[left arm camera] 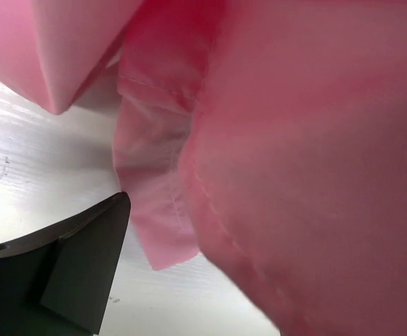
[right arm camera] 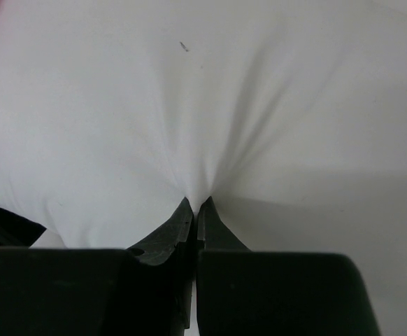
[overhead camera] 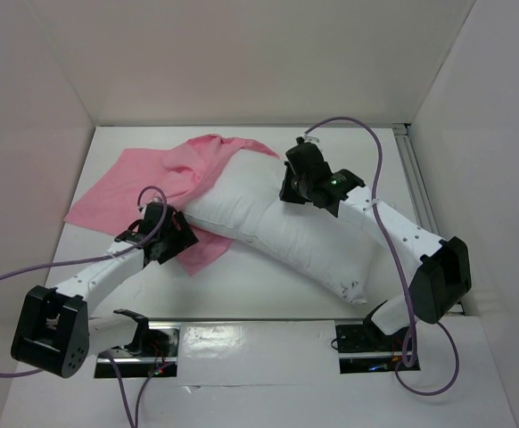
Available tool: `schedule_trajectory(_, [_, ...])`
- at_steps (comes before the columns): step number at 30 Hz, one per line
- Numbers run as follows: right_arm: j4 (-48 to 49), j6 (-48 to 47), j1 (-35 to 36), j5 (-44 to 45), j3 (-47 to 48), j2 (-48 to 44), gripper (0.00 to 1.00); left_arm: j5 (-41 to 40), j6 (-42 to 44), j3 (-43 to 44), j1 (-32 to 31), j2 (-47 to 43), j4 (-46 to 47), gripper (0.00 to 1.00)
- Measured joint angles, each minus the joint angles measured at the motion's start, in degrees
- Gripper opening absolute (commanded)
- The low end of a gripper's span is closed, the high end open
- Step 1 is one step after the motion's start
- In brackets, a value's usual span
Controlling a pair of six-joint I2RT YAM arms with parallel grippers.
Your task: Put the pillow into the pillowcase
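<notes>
The white pillow lies diagonally across the table. Its far left end is on the pink pillowcase, which is spread at the back left. My right gripper is on the pillow's top face. In the right wrist view it is shut on a pinch of the pillow's white cloth. My left gripper is at the pillowcase's near corner beside the pillow. In the left wrist view one black finger shows, well left of centre. Pink satin with a stitched hem hides the other finger.
White walls close the table in at the back and both sides. A metal rail runs along the right edge. Purple cables loop over both arms. Bare white table shows under the lifted pink fabric.
</notes>
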Motion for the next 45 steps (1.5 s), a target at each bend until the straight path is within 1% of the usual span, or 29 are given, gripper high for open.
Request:
schedule_trajectory(2, [-0.02,-0.07,-0.09,-0.22,0.0,0.0,0.0,-1.46,-0.33,-0.09,-0.02,-0.02,0.22,0.88])
schedule_trajectory(3, [-0.02,-0.09,-0.09,-0.26,0.04,0.0,0.0,-2.25,-0.96,-0.09,0.0,-0.04,0.13,0.91])
schedule_trajectory(5, [-0.13,-0.09,-0.09,-0.39,0.15,0.0,0.0,-3.96,-1.62,-0.09,0.0,-0.04,-0.37,0.94])
schedule_trajectory(7, [-0.35,-0.11,-0.09,-0.42,0.42,0.0,0.0,-5.05,-2.69,-0.11,0.0,-0.31,-1.22,1.0])
schedule_trajectory(11, [-0.48,-0.11,-0.11,-0.42,0.55,0.0,0.0,-5.7,-3.37,-1.79,0.33,-1.81,0.22,1.0])
schedule_trajectory(13, [-0.52,-0.11,-0.11,-0.42,0.66,0.0,0.0,-4.9,-3.32,-2.78,0.44,-1.25,2.25,0.96])
schedule_trajectory(16, [-0.61,-0.11,-0.13,-0.44,0.68,0.0,0.0,-3.1,-2.84,-3.48,0.79,0.96,6.16,0.81])
schedule_trajectory(18, [-0.63,-0.11,-0.13,-0.44,0.68,0.0,0.0,-1.49,-2.62,-3.61,0.96,2.32,9.07,0.67])
schedule_trajectory(19, [-0.61,-0.11,-0.13,-0.42,0.68,0.0,0.0,-0.85,-2.71,-3.78,1.03,2.56,10.34,0.34])
schedule_trajectory(20, [-0.63,-0.11,-0.13,-0.39,0.68,0.0,0.0,-0.11,-2.82,-3.93,1.03,2.6,11.34,0.14])
schedule_trajectory(21, [-0.63,-0.09,-0.13,-0.35,0.68,0.0,0.0,0.44,-2.8,-4.07,1.03,2.62,12.26,0.0])
schedule_trajectory(24, [-0.61,-0.02,-0.13,-0.02,0.68,0.02,0.0,2.56,-1.38,-4.07,1.07,2.23,13.33,0.0])
schedule_trajectory(27, [-0.83,0.17,-0.37,1.01,1.51,0.9,0.0,6.14,-0.85,-3.58,0.26,-0.87,12.83,0.0])
schedule_trajectory(29, [-1.75,0.17,-1.31,1.49,4.48,2.93,0.0,9.38,-0.48,-1.64,-1.29,-4.09,11.93,0.0])
schedule_trajectory(33, [-2.32,-0.28,-3.67,3.63,13.22,7.76,0.0,14.84,0.66,5.97,-5.77,-8.39,11.06,0.0])
schedule_trajectory(35, [-1.51,-0.5,-4.24,5.2,15.8,9.33,0.0,17.38,0.61,7.3,-7.89,-10.71,11.67,0.0])
schedule_trajectory(38, [1.07,0.02,-2.58,6.12,14.4,10.01,0.0,20.48,0.28,5.57,-11.19,-12.96,11.96,0.0])
schedule_trajectory(40, [4.07,1.33,-0.7,6.14,10.75,10.73,0.0,21.88,-0.04,3.04,-13.31,-13.07,11.72,0.0])
schedule_trajectory(42, [5.88,2.71,0.79,6.01,8.0,12.46,0.0,22.4,-0.81,1.4,-15.21,-12.26,10.25,0.0])
schedule_trajectory(45, [7.39,4.11,1.44,5.9,6.97,14.78,0.0,21.68,-0.9,1.55,-18.58,-10.97,7.82,0.0])
